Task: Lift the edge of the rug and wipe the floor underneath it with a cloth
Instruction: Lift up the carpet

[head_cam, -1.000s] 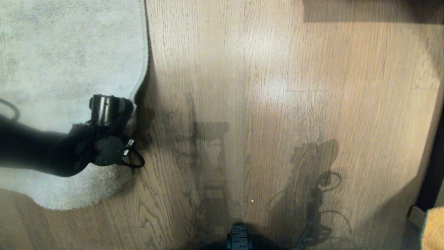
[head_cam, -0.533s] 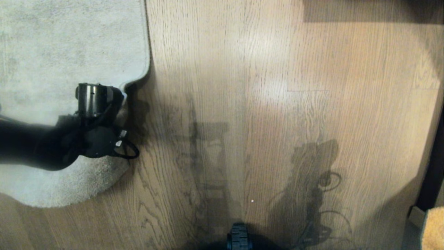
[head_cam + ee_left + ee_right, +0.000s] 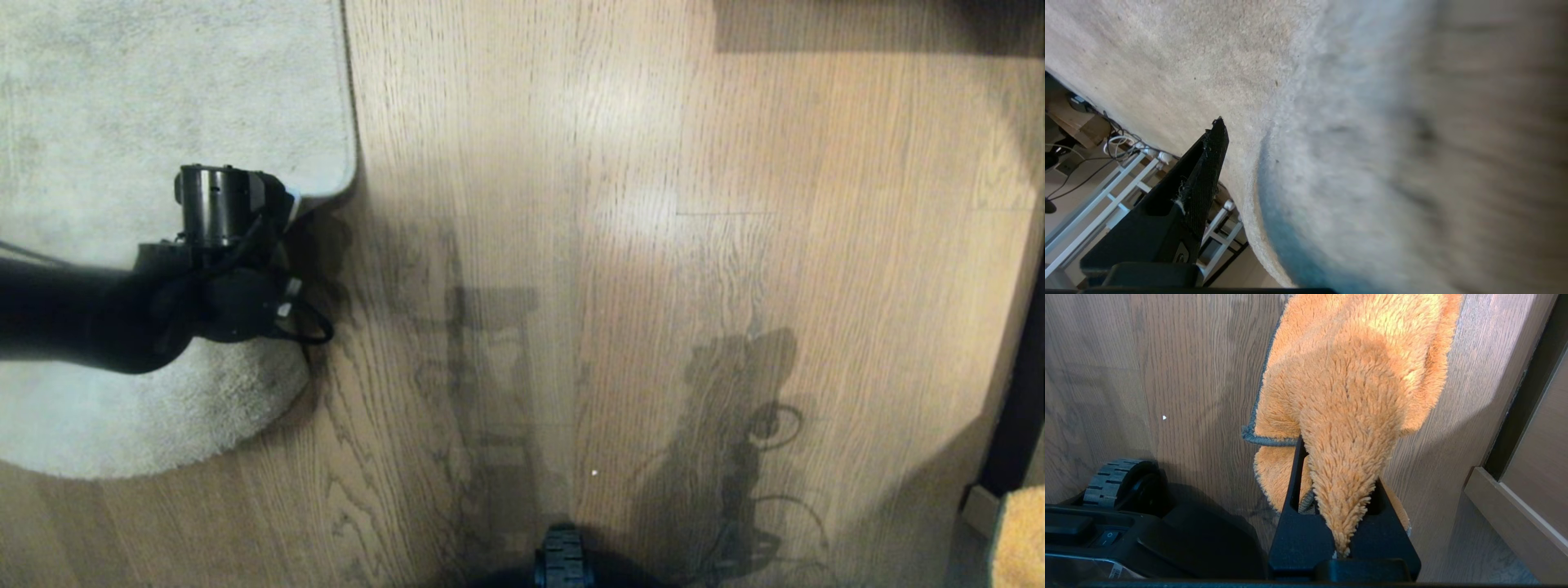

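Since a second ago the left gripper (image 3: 282,214) has drawn back over the rug, jaws spread wide and holding nothing, and the rug edge (image 3: 347,175), then rippled, is now raised off the floor (image 3: 620,269) at that gripper. Off at the robot's right, the right gripper (image 3: 1337,490) is clamped on the orange cloth (image 3: 1355,388), held ready just above the planks for wiping.

Head camera looks straight down at the floor (image 3: 620,245); only the right wrist camera shares it, closer.

Fluffy cloth (image 3: 1355,388); sheeny wood-grain floor (image 3: 653,245)
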